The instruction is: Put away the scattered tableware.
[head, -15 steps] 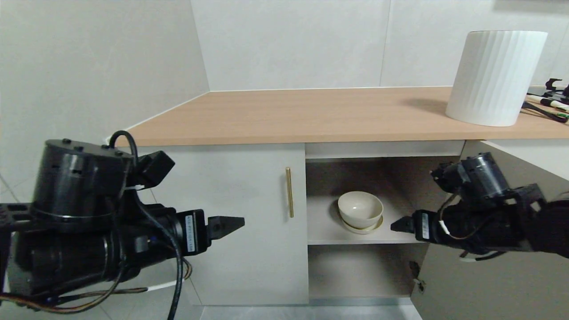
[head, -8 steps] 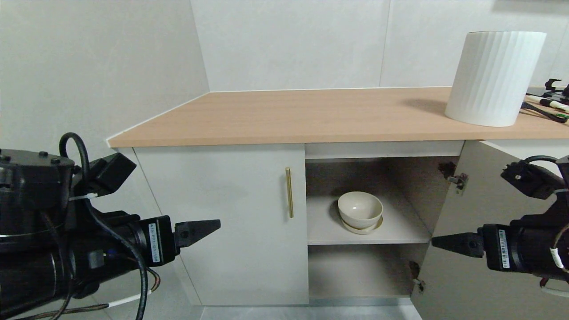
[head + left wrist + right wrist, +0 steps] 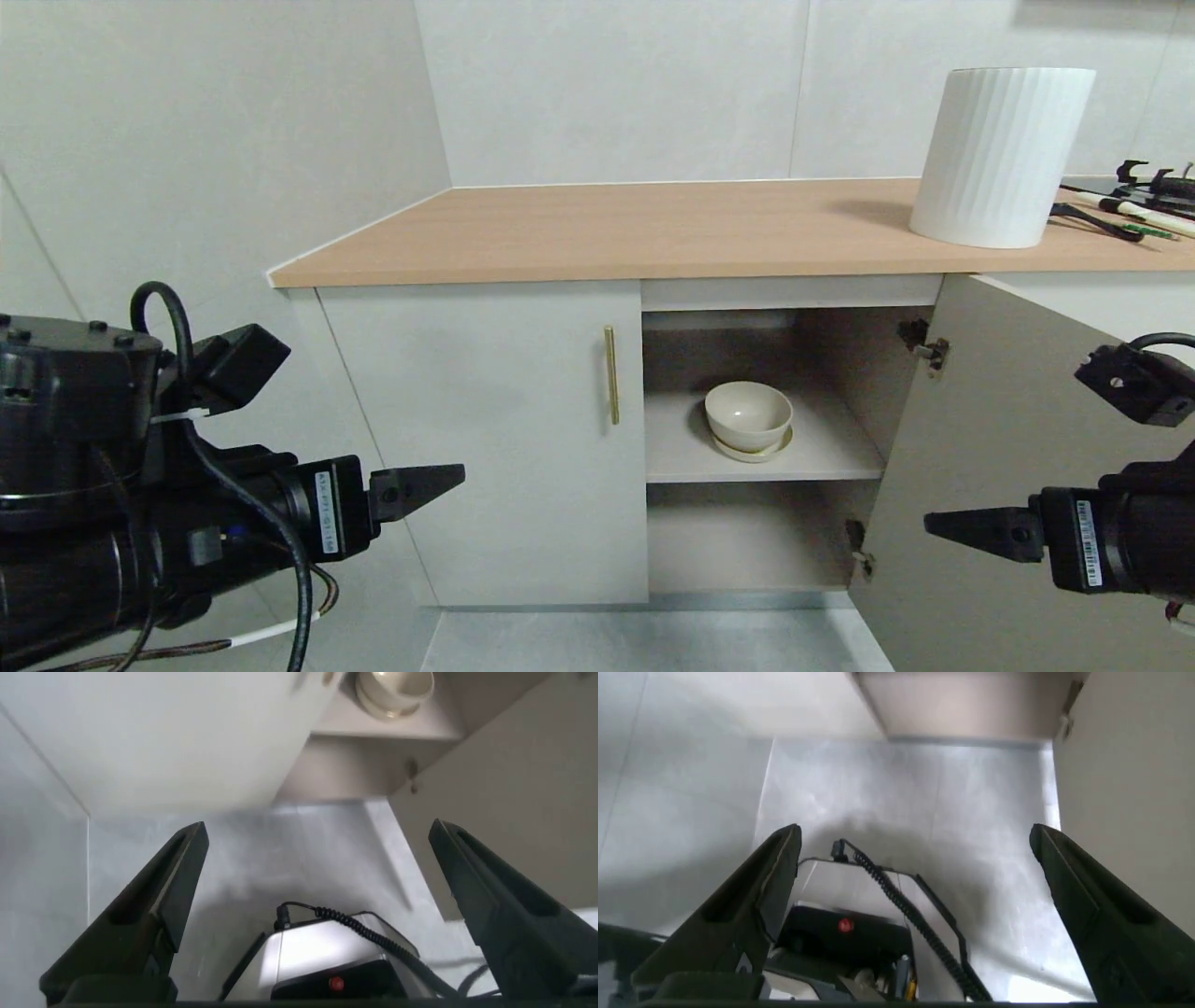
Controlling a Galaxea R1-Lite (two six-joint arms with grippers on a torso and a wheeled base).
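Note:
A cream bowl sits on a small cream plate on the middle shelf of the open cabinet; the left wrist view also catches the bowl. My left gripper hangs in front of the closed left door, open with nothing between its fingers. My right gripper is level with the open right door, clear of the shelf, and also open and empty, its fingers wide apart. Both grippers are apart from the bowl.
The right cabinet door stands open toward me. The left door is shut, with a gold handle. On the wooden countertop stand a white ribbed cylinder and some tools at far right. Grey floor lies below.
My right gripper has drawn back out of the cabinet opening to the right. My left gripper has pulled back to the left. The head camera has shifted slightly.

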